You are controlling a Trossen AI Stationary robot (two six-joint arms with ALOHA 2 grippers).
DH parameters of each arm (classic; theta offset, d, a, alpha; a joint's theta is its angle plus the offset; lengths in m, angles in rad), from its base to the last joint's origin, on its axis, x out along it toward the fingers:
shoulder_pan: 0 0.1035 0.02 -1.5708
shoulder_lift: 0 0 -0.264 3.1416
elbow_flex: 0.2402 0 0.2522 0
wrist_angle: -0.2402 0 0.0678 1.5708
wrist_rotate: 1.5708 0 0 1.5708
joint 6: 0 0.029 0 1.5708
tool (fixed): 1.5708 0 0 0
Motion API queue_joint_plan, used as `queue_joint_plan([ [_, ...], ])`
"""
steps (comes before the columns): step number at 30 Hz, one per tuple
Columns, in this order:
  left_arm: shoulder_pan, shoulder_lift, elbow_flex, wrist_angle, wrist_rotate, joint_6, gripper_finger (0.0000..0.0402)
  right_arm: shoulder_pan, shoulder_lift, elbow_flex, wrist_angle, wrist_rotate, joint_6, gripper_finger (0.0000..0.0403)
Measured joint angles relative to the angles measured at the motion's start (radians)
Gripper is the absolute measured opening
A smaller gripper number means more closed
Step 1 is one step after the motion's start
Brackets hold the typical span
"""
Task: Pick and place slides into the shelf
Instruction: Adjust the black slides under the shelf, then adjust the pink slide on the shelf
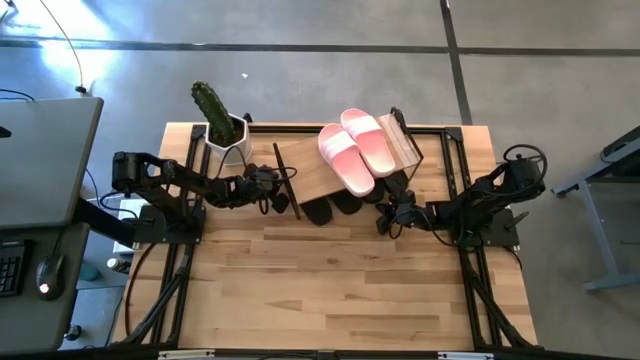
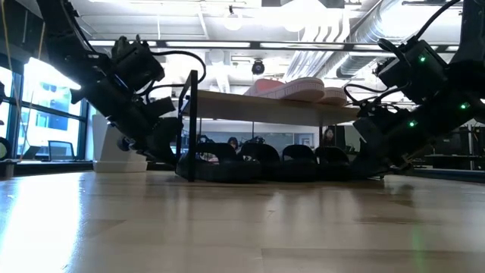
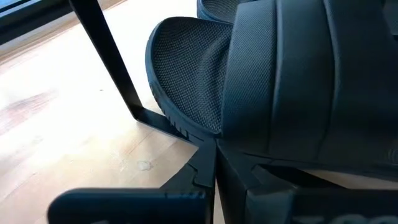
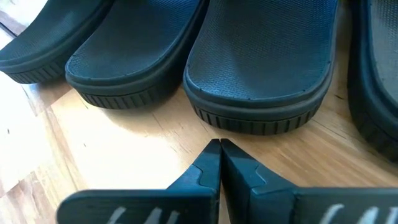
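Note:
The shelf [image 1: 310, 175] stands at the table's far middle, with the pale pink slides [image 1: 355, 145] lying on its plank top. Several black slides [image 1: 335, 207] rest flat on the table under it, their ends sticking out toward the near side. My left gripper [image 3: 214, 149] is shut and low at the shelf's left end, beside the shelf's black leg [image 3: 106, 56] and against the leftmost black slide [image 3: 261, 74]. My right gripper [image 4: 219, 146] is shut, just short of one black slide's end [image 4: 255, 118] at the shelf's right, with a narrow strip of table between them. My left gripper's shut fingertips meet the lower side edge of the leftmost black slide's sole [image 3: 186, 132], below the front of its strap. The fingers slant down at it from the table's left. The slide lies flat on the table under the shelf.
A cactus in a white pot [image 1: 222, 125] stands at the table's far left, close behind my left arm. The near half of the wooden table [image 1: 330, 290] is bare wood. The shelf's thin black frame [image 2: 192, 125] stands just beside my left gripper.

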Motion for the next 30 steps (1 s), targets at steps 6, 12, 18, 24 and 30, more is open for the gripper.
queue_joint_plan([
  [6, 0.000, 0.000, 0.000, -0.002, 0.049, -0.003, 0.0001, 0.000, 0.000, 0.000, 0.001, -0.005, 0.009, 0.0000],
  [12, -0.001, -0.015, 0.001, -0.060, 0.077, -0.033, 0.0001, 0.001, 0.000, 0.000, 0.000, -0.014, 0.010, 0.0000],
  [18, 0.000, -0.079, 0.001, -0.161, 0.113, -0.041, 0.0001, 0.049, -0.001, 0.000, -0.012, -0.012, 0.031, 0.0000],
  [24, -0.002, -0.182, 0.001, -0.232, 0.154, -0.052, 0.0001, 0.138, -0.012, -0.001, -0.029, -0.010, 0.061, 0.0000],
  [30, -0.055, -0.305, 0.001, -0.328, 0.158, -0.071, 0.0001, 0.223, -0.136, -0.002, -0.037, -0.126, 0.024, 0.0000],
])
